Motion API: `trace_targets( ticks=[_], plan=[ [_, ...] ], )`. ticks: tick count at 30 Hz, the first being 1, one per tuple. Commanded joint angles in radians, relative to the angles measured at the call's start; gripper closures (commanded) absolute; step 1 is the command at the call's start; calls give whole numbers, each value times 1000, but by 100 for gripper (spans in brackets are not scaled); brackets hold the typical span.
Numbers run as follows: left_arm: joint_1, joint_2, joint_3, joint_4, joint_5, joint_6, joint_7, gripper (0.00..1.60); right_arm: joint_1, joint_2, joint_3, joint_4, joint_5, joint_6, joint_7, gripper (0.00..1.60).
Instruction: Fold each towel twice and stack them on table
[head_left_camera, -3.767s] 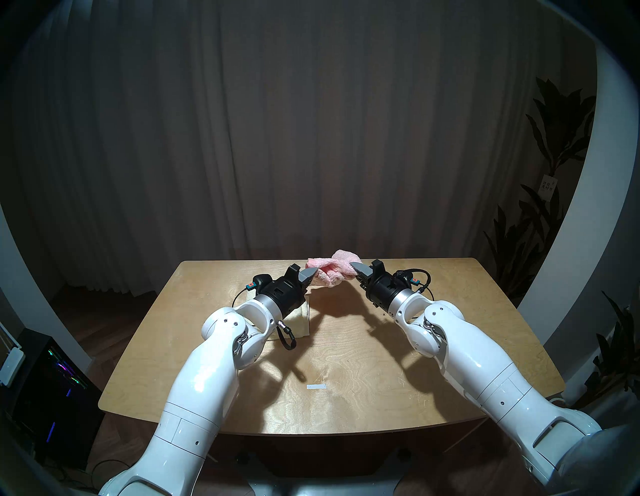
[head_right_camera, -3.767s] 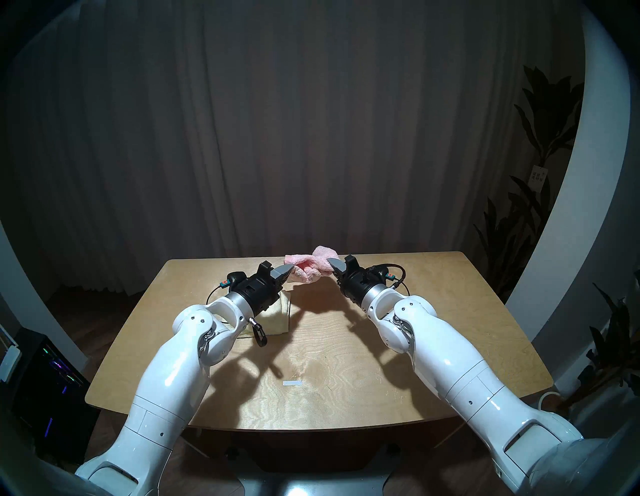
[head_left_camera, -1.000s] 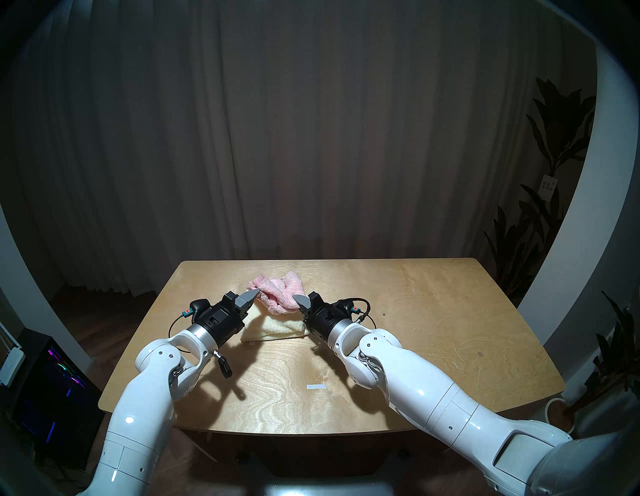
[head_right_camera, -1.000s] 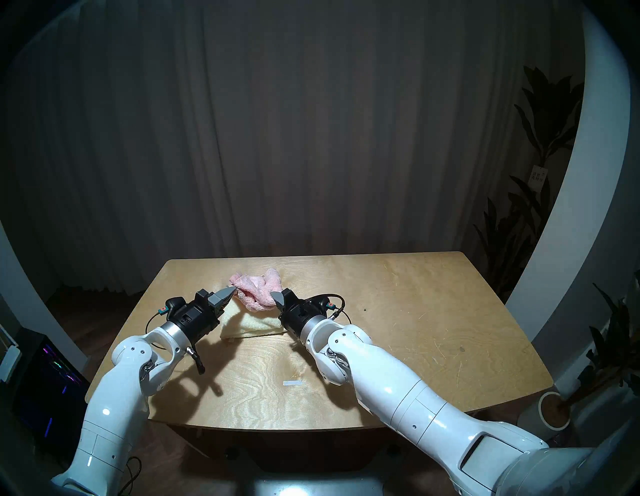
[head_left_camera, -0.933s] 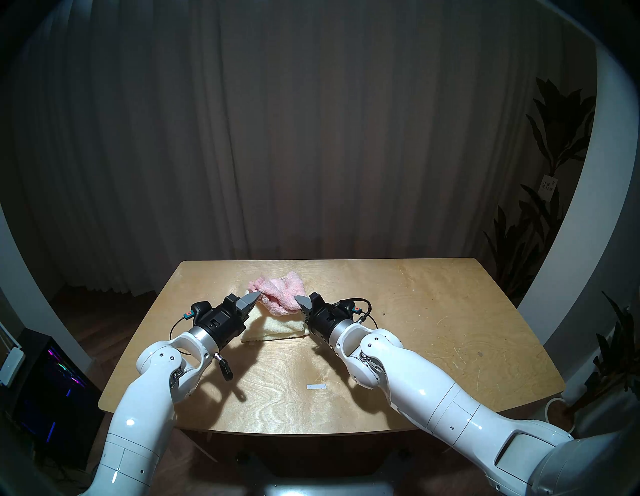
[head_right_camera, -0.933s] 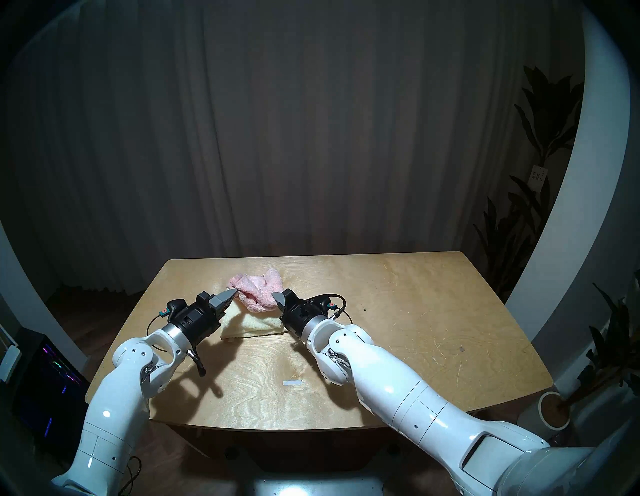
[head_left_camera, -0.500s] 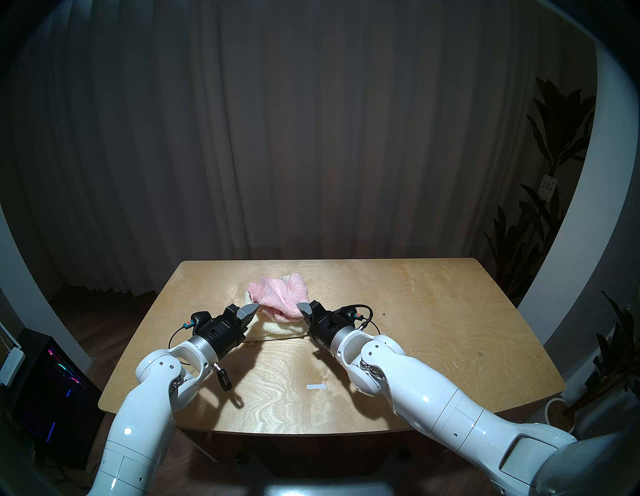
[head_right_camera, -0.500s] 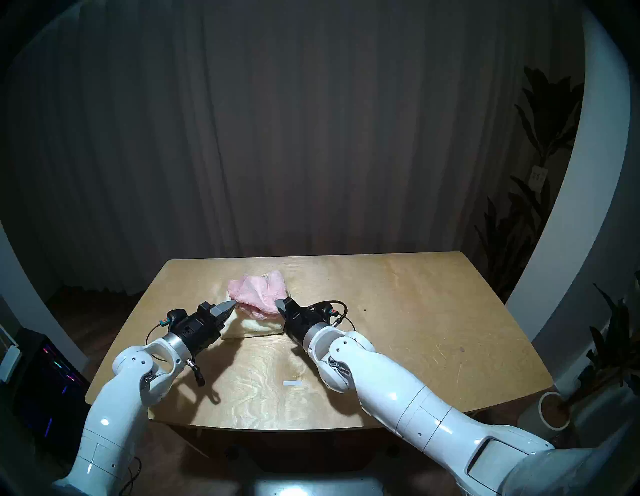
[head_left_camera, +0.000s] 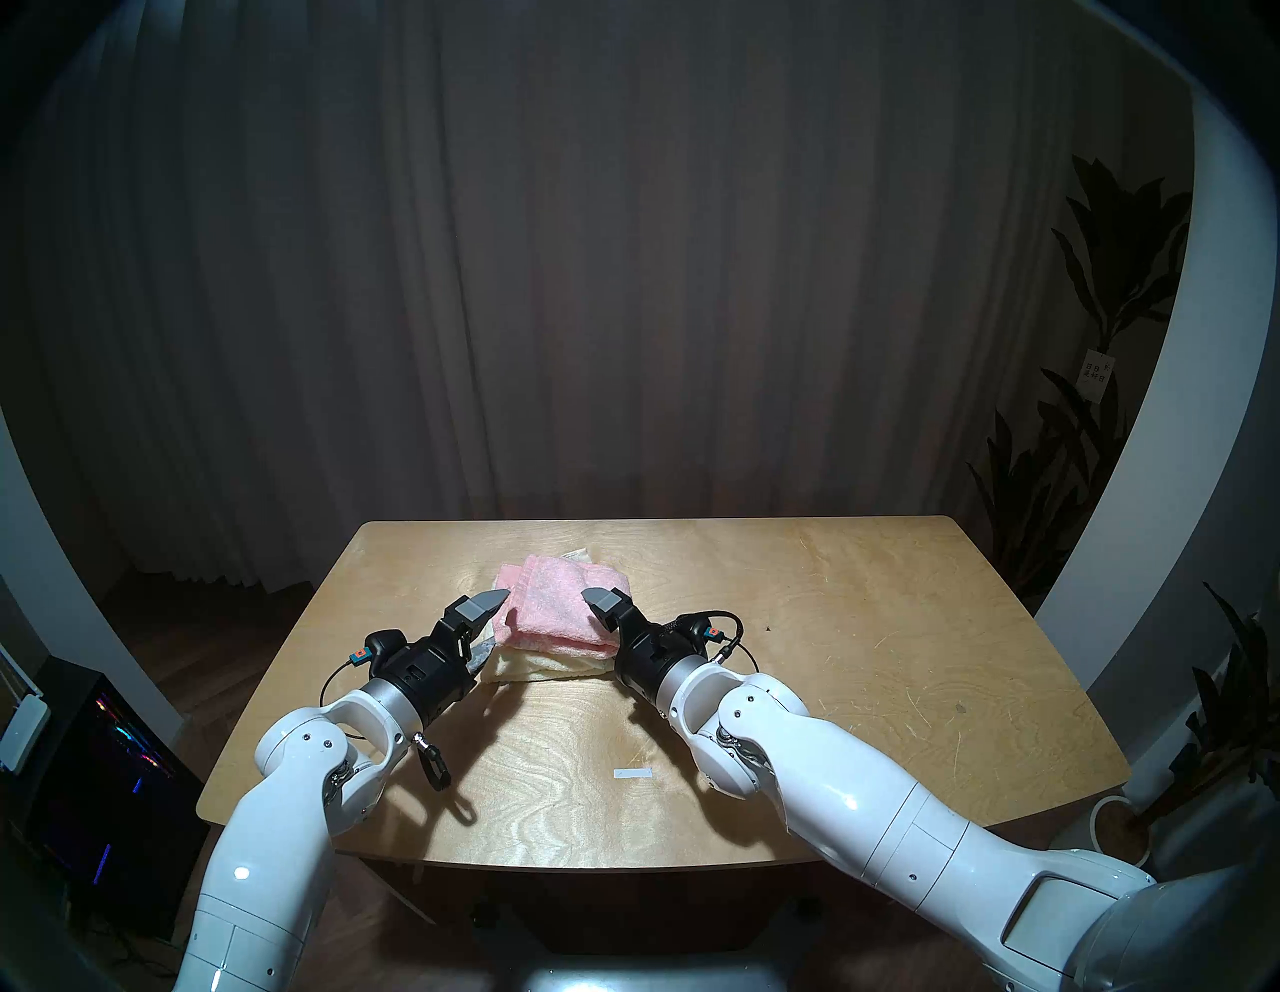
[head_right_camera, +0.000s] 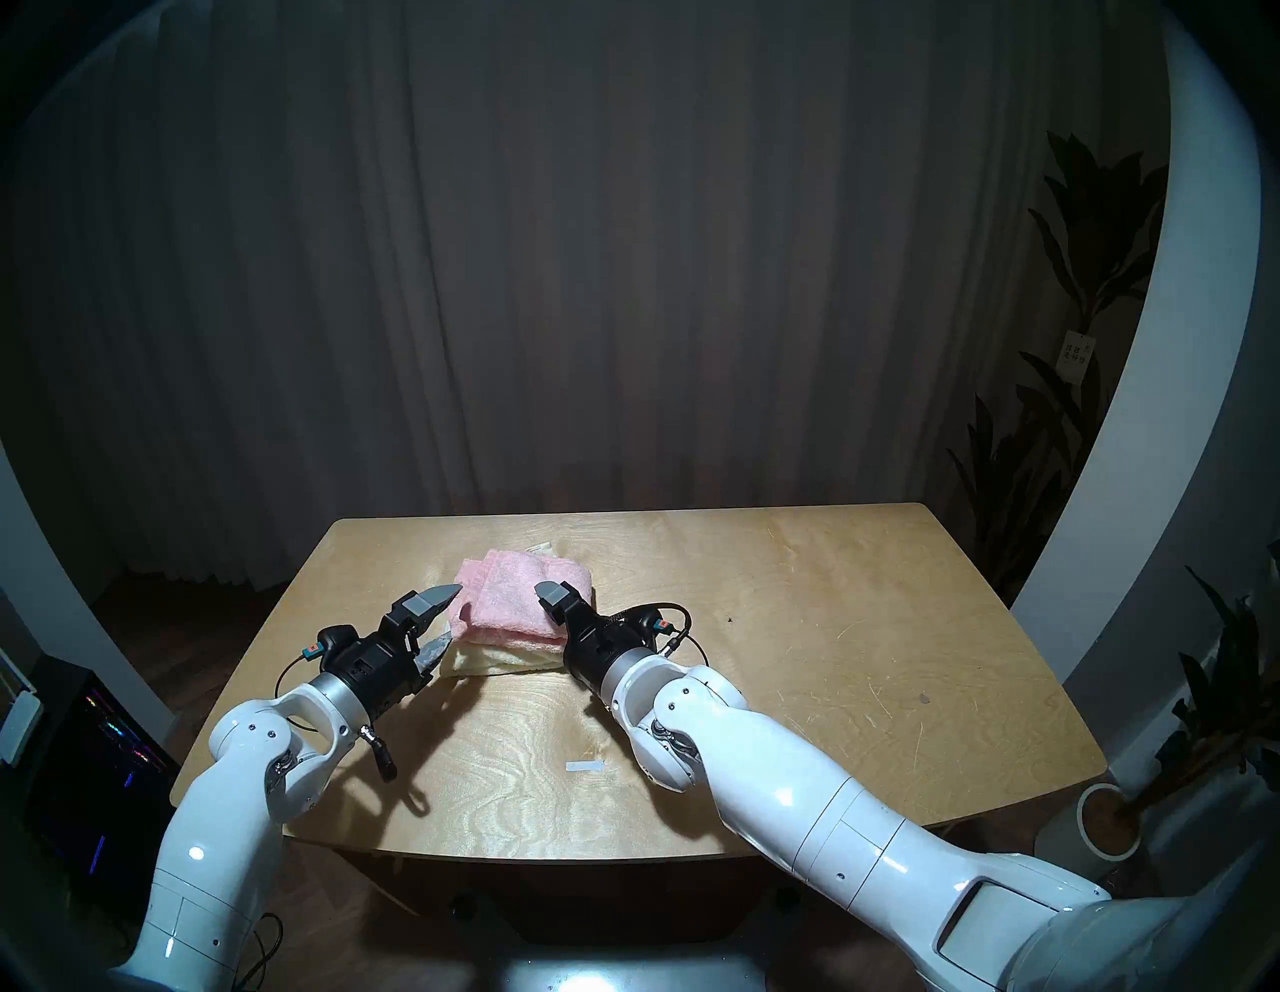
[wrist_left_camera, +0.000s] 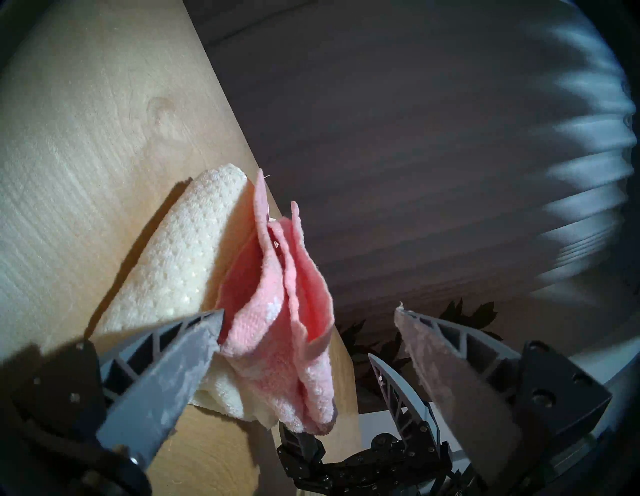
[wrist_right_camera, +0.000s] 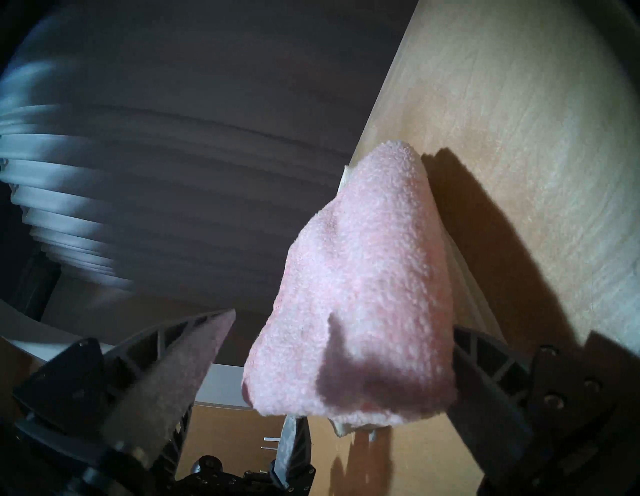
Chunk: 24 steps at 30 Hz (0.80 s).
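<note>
Towels are stacked: folded pink terry towel (head_left_camera: 564, 609) sits on the folded cream-yellow dotted towel (head_left_camera: 547, 666), on the plywood surface (head_left_camera: 831, 623). Left claw (head_left_camera: 489, 622) and right claw (head_left_camera: 601, 604) flank it, both released, probably since it's placed.

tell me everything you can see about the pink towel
The pink towel is fuzzy terry cloth, folded into a thick squarish pad with loose layered edges on the robot's left side. It lies flat on top of the folded cream towel on the wooden table. Both open grippers flank it; neither holds it.
</note>
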Motion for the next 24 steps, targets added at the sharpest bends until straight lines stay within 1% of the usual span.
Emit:
trace_targets(
  ticks=[1,2,3,5,7,8,9,10,11,13,14,15,16,17,20,21,22,23,24],
  plan=[
    [-1,-7,4,-51,18,-22,3,0,5,52,36,-69,0,-11,-14,0],
    [0,-6,4,-58,25,-28,7,0,5,62,41,-78,-1,-13,-19,0],
    [2,3,6,-72,48,-40,21,0,5,74,48,-86,0,-13,-24,0],
    [5,0,-5,-88,48,-51,19,0,6,101,58,-104,-5,-10,-30,0],
    [6,17,-5,-111,93,-70,36,0,1,124,70,-118,-2,-8,-36,0],
    [6,17,-5,-111,93,-70,36,0,1,124,70,-118,-2,-8,-36,0],
    [5,15,-11,-121,93,-75,43,0,1,139,73,-130,-12,-14,-50,0],
    [4,31,-10,-148,146,-98,73,0,-2,165,80,-146,-25,-20,-61,0],
    [3,32,-10,-160,159,-105,86,0,-5,179,83,-154,-31,-22,-66,0],
    [0,33,-13,-178,185,-124,107,0,-12,200,95,-163,-65,-36,-76,0],
    [-1,37,-14,-191,212,-140,115,0,-6,229,88,-173,-88,-50,-75,0],
    [-3,36,-16,-199,219,-146,117,0,-13,221,107,-171,-106,-56,-79,0],
    [-7,41,-17,-210,238,-154,122,0,-1,255,101,-185,-130,-75,-83,0],
    [-11,45,-16,-220,255,-160,129,0,0,258,114,-190,-156,-84,-84,0],
    [-36,55,-3,-234,283,-157,129,0,39,303,124,-207,-231,-112,-84,0],
    [-36,55,-3,-234,283,-157,129,0,39,303,124,-207,-231,-112,-84,0],
    [-51,58,9,-241,302,-156,134,0,53,319,135,-214,-267,-125,-82,0],
    [-51,58,9,-241,302,-156,134,0,53,319,135,-214,-267,-125,-82,0],
    [-57,59,17,-245,314,-157,138,0,56,329,139,-220,-285,-131,-81,0]
  ],
)
